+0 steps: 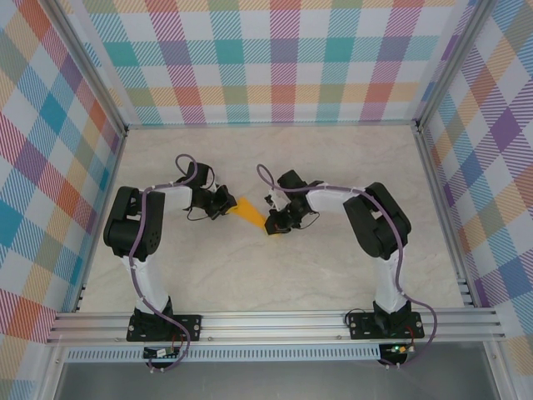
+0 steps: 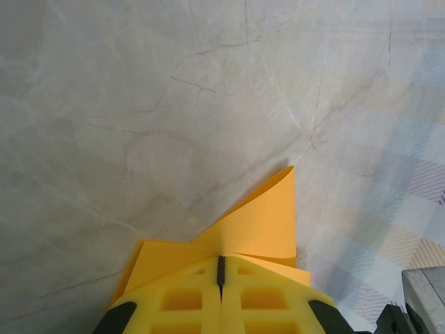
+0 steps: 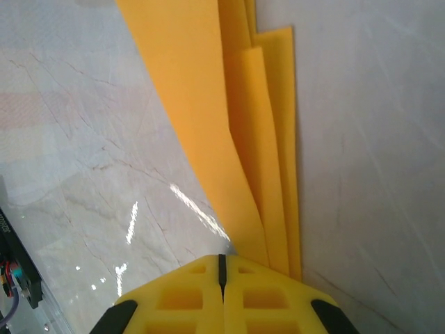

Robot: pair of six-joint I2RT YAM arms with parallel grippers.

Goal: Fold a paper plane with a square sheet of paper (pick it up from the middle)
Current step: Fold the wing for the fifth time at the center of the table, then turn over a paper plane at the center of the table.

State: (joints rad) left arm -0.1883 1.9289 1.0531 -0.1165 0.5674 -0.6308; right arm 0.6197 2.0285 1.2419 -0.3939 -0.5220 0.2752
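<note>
The right jaws, the nearer pair, and the left jaws just beyond are each clamped together on an end of the folded paper [image 1: 248, 208], stretched between them low over the surface [image 1: 333, 283], probably to keep its layers aligned for creasing.

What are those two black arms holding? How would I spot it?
Start at the middle of the marble table inside the checked walls. There a folded paper is pinched by the left gripper and the right gripper. It is the only orange thing.
</note>
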